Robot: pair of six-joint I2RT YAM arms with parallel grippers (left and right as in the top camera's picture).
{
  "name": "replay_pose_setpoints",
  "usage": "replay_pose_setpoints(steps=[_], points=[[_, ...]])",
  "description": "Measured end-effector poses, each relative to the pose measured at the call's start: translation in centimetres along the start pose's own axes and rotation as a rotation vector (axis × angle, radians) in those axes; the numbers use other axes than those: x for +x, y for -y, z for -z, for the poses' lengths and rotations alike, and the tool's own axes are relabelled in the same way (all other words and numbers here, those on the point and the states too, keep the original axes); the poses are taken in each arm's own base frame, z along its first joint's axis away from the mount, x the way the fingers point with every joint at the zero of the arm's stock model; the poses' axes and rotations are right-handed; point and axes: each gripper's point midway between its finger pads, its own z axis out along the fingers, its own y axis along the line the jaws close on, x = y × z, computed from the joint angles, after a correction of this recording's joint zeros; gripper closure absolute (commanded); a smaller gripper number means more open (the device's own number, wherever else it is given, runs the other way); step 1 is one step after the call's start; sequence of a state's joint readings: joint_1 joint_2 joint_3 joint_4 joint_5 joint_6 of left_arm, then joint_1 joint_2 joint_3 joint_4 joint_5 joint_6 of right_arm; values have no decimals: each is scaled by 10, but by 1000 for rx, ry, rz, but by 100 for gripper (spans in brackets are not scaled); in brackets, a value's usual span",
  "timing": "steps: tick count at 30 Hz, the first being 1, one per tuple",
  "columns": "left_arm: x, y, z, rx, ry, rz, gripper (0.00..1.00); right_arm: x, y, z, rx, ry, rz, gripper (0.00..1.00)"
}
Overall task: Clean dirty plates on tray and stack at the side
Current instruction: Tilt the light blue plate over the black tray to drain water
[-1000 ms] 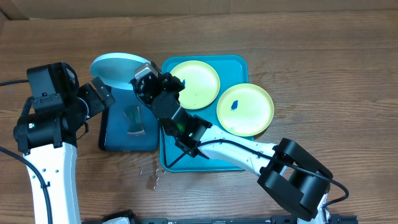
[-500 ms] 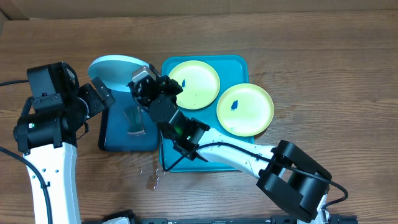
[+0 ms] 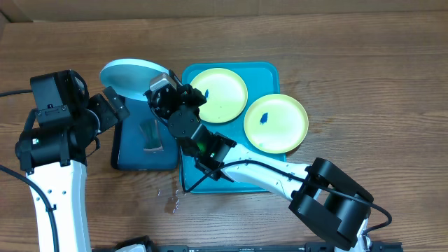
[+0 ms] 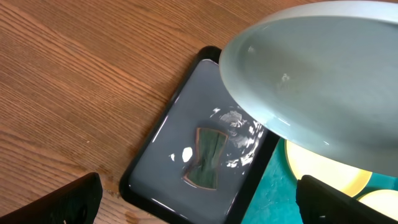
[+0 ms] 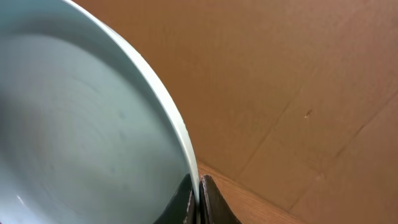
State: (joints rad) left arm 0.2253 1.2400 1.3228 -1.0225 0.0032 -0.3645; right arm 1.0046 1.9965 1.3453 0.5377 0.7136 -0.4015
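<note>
My right gripper is shut on the rim of a pale plate, holding it tilted above the far end of a dark navy tray. Two yellow-green plates with blue smudges lie on the turquoise tray. One plate is at its far left. The other plate overhangs its right rim. My left gripper hangs open and empty over the navy tray's left side.
The navy tray holds shallow water and a greenish piece. Water drops lie on the wooden table in front of the trays. A cardboard wall stands at the back.
The right gripper has hardly moved, and the pale plate is still in the same place over the navy tray. The left arm has stayed still.
</note>
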Motion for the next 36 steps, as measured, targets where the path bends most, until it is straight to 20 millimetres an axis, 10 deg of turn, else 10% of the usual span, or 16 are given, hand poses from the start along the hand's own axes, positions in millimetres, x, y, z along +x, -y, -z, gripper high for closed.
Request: replay_pose_setpoints(steps=[36], points=[[0,0,0,0,0,0,0,16,26,9,189,-92,29,96]])
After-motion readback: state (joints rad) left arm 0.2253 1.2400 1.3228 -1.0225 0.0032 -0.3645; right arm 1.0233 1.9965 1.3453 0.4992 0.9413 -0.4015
